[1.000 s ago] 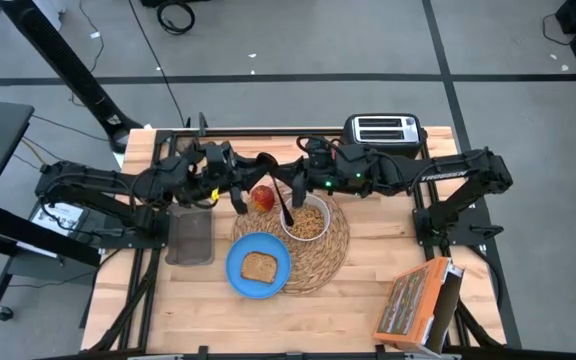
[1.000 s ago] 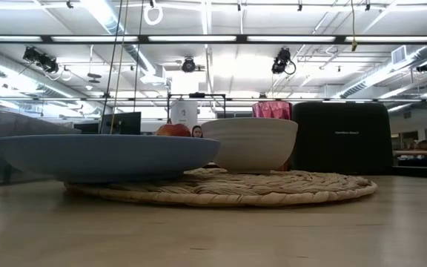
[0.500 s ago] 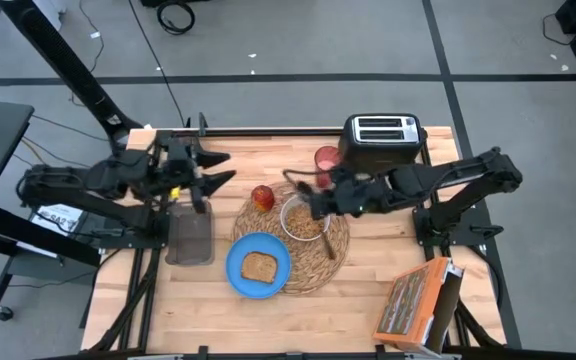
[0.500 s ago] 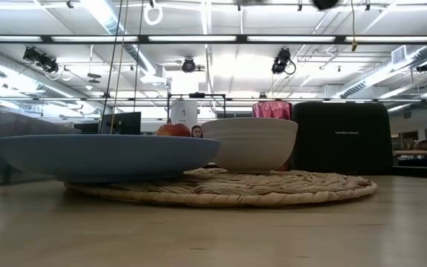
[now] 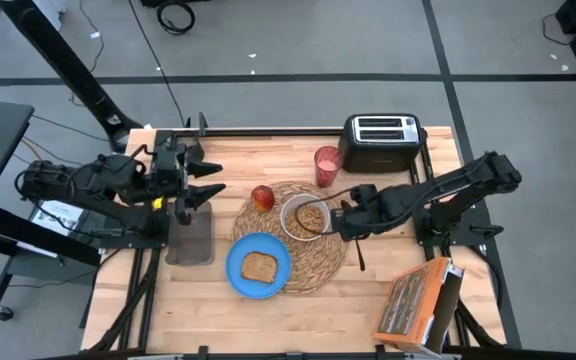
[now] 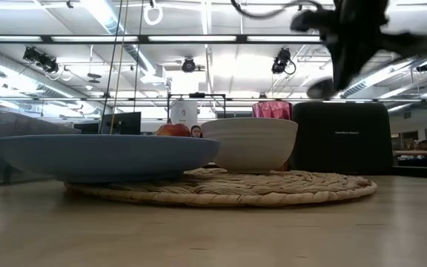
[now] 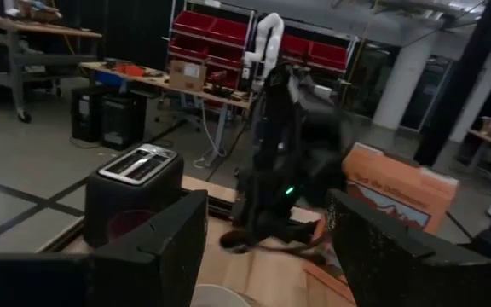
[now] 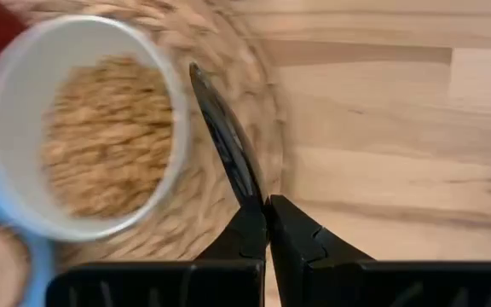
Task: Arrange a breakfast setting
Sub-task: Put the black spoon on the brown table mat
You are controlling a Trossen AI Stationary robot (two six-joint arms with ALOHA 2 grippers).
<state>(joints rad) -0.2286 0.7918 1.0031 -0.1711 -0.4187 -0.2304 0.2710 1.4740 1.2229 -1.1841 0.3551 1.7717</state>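
1. In the low view the toast slice [image 5: 259,266] is hidden by the rim of the blue round plate [image 6: 106,156], and only the top of the red apple [image 6: 173,130] is seen above that rim.
2. The right arm is blurred in the low view, and the far end of the dark spoon [image 8: 224,143] is smeared in the right wrist view.
3. The small white bowl [image 5: 305,217] is filled with tan cereal and is set on the round woven straw placemat [image 5: 330,255], a flat coiled disc.
4. The toast slice is laid on the blue round plate, at the near left edge of the placemat.
5. The red apple is placed at the far left edge of the placemat; the pink cup [image 5: 327,164] is stood beyond the mat, just left of the black toaster [image 5: 382,139].
6. The right gripper [image 8: 265,203] is held right of the bowl, its fingers pinched together on the spoon handle.
7. The left gripper [image 5: 208,180] is held at the left of the table, fingers spread, nothing between them.
8. An orange cereal box [image 5: 417,304] is seen at the near right corner.
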